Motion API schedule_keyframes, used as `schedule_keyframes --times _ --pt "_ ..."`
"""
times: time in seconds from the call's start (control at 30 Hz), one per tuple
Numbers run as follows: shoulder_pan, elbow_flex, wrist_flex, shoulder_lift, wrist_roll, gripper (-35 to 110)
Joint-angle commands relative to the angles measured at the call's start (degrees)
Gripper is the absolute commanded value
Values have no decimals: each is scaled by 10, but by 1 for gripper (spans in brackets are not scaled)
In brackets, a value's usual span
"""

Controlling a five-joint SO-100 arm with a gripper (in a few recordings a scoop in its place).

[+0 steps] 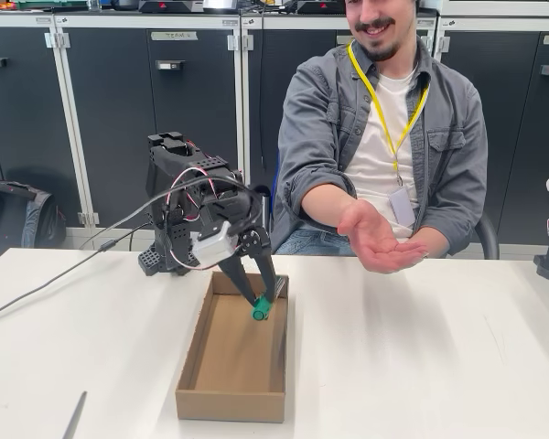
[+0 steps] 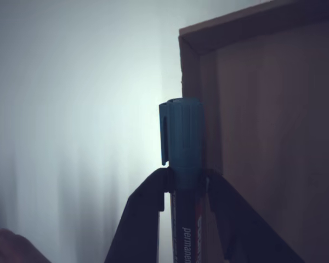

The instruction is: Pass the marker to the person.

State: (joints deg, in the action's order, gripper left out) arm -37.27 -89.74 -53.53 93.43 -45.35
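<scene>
White tabletop (image 1: 421, 366) fills the foreground, with dark cabinet doors (image 1: 192, 119) behind it. Nearest the fixed camera, a thin grey stick-like object (image 1: 75, 416) lies at the table's front edge. Just beyond sits a shallow open brown cardboard box (image 1: 197, 370), long side running away from the camera. Over the box's far right corner, the black two-finger gripper (image 1: 259, 297) of the small black robot arm (image 1: 188, 206) points downward. Its fingers are pinched on the slim dark marker with a red label, white lettering and a green cap (image 2: 181, 137). The wrist view shows both fingers clamped just below the cap, which pokes out past the fingertips, close to the box wall.

Behind the table sits the person in a grey button-up jacket, white T-shirt and yellow lanyard (image 1: 384, 137). One hand (image 1: 377, 240) reaches forward over the table, palm up and open, empty, well apart from the gripper.

By appearance, the marker is grasped, but lifting it across and releasing it into the palm remain.
</scene>
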Motion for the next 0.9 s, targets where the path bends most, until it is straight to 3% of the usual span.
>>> schedule_keyframes --times 0.0,0.33,0.87 --pt "3 55 -6 54 -18 -5" --pt "-15 109 -23 91 -54 -5" --pt "-56 366 -47 -133 -60 -5"
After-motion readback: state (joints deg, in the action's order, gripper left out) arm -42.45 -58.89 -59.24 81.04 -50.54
